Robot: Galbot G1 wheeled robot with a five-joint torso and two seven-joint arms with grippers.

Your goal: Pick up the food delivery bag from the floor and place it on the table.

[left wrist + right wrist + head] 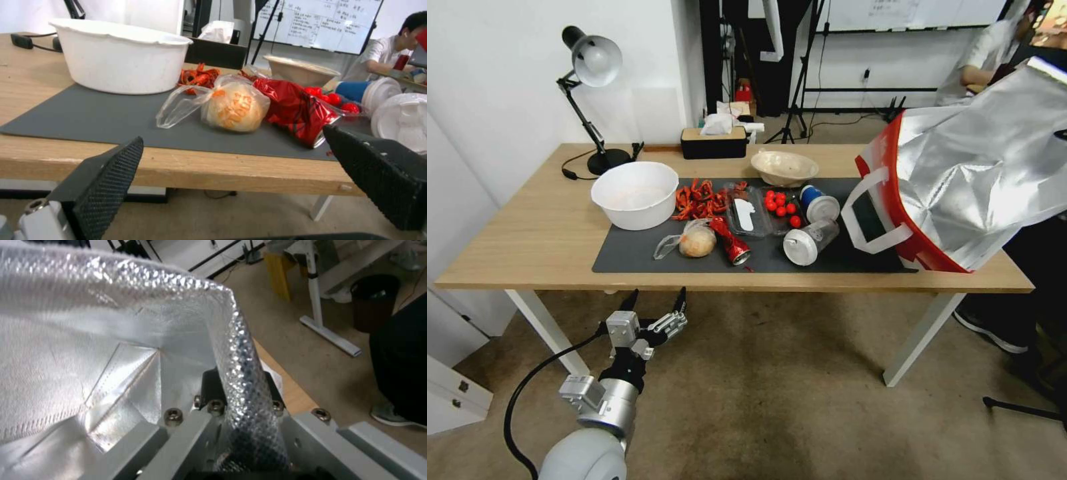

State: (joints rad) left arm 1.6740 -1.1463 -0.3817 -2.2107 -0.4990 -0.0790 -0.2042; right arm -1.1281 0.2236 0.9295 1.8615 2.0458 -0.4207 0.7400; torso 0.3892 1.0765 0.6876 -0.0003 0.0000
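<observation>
The food delivery bag (960, 180) sits tilted on the right end of the table (540, 227), its base on the right edge of the dark mat (640, 257), silver foil lining facing up and a white strap handle (870, 220) hanging toward the middle. In the right wrist view the right gripper (238, 396) is clamped on the foil rim of the bag (240, 366), fingers together on a fold of the lining.

Beside the bag on the mat lie two lidded cups (810, 241), one clear and one blue, both tipped over near the handle. Farther from the bag are red tomatoes (780, 203), a clear tray (747, 213), a crushed red can (730, 243), a bread roll in a clear plastic bag (694, 241), red crayfish (697, 200) and a white bowl (635, 193). A beige bowl (784, 167), a tissue box (714, 140) and a desk lamp (590, 73) stand behind the mat.

The left gripper (654, 303) hangs below the table's front edge, above the floor (774, 400), fingers (106, 180) spread apart and holding nothing.
</observation>
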